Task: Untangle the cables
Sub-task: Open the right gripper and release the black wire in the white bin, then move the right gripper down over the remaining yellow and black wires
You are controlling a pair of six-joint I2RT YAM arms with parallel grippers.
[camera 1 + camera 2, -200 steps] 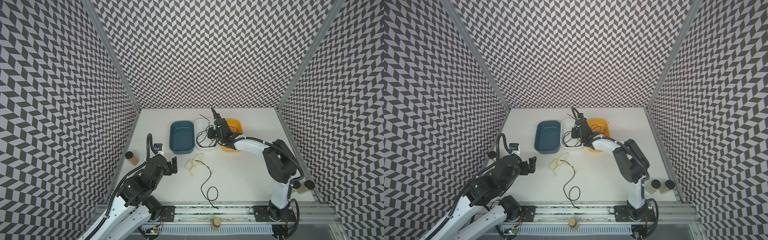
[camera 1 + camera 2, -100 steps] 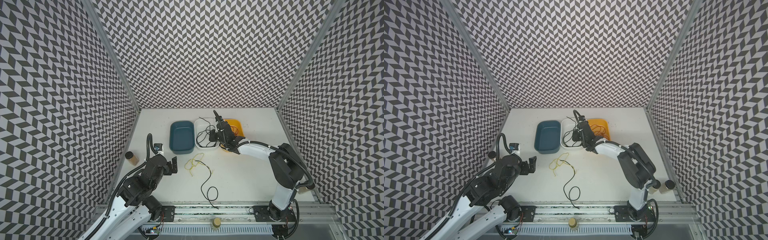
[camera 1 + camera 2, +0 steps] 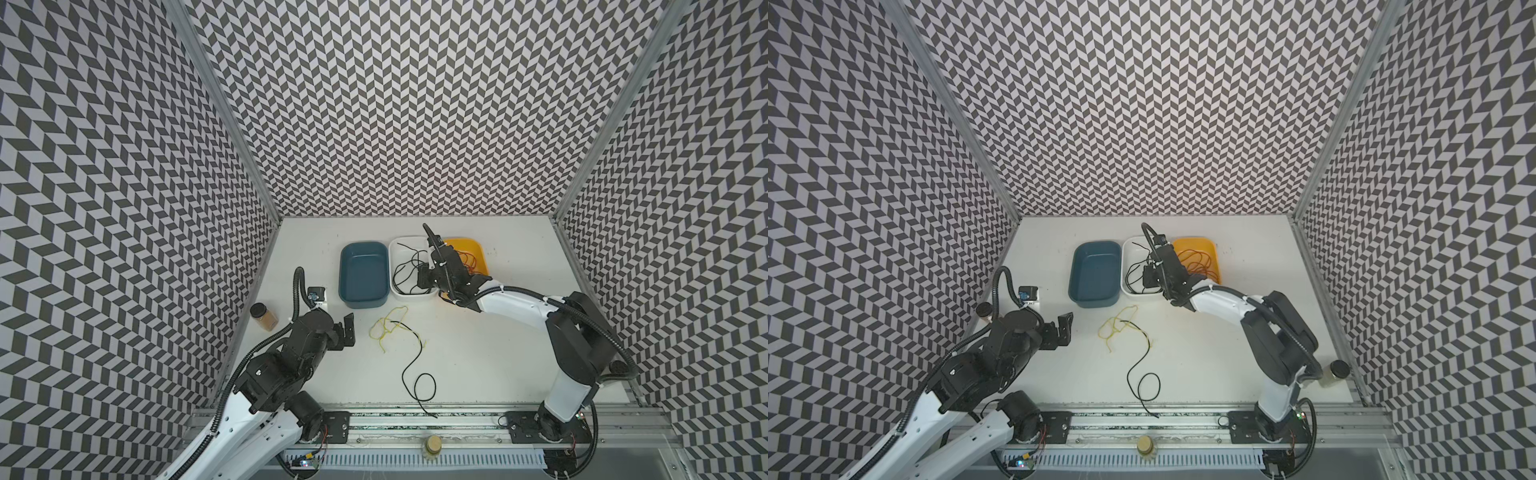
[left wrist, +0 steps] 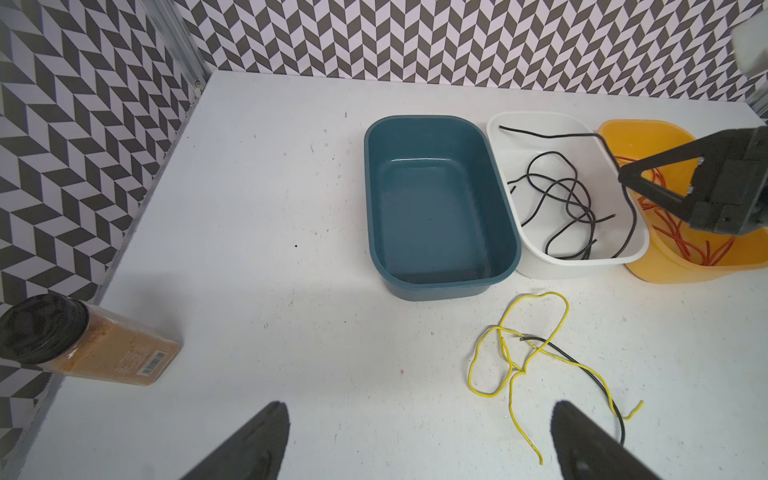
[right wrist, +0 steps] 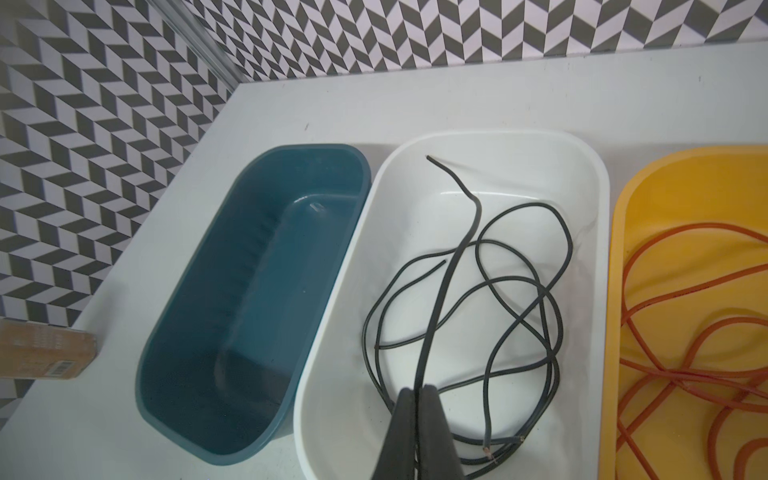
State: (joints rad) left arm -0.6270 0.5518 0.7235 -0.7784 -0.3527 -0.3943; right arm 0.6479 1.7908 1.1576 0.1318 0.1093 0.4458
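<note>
Elbow (image 3: 579, 332) dropped, right gripper (image 5: 417, 392) pinches looping black cable (image 5: 438, 316) (over white tray (image 5: 490, 135)); left gripper (image 4: 417, 409) spread.

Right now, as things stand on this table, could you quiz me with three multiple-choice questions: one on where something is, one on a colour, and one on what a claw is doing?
1. Where does the orange-red cable lie?
A in the blue tray; B in the yellow tray; C in the white tray.

2. The loose black cable on the table crosses a cable of what colour?
A white; B yellow; C green.

3. The right gripper is:
A wide open; B shut on nothing; C shut on a black cable.

Answers:
1 B: its coils lie inside that tray in the right wrist view.
2 B: the yellow cable loops across it.
3 C: the closed tips pinch the strand, which rises from between them.
</note>
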